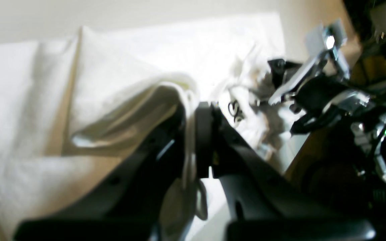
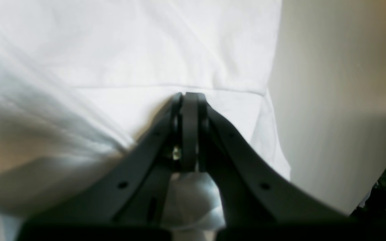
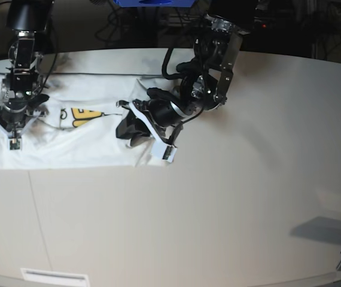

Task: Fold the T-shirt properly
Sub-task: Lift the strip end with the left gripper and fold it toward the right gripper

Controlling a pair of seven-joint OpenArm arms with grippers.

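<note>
The shirt point(image 3: 69, 134) lies at the far left of the worktop point(image 3: 230, 197), spread in a long band, mostly white reverse showing, with a patch of yellow print point(image 3: 82, 115) peeping out near the middle. It is creased, not yet smooth, and its right end is bunched up where the left arm works.

The left gripper point(image 1: 193, 134) has its fingers clamped on a doubled fold of white cloth, which hangs out both above and below the pads in the wrist view. The right gripper point(image 2: 189, 100) has its fingers pressed together; its tips sit on the shirt right at a seam line, and a bit of cloth shows behind them, but I cannot tell whether any is truly pinched between them.

To my eye this is the middle of a fold: the left arm has the right end lifted and gathered, while the right arm pins or holds the far end. The next move likely calls for carrying the gripped edge over towards the other end, keeping it taut and level so the layers land square, then letting go without dragging the cloth back.
</note>
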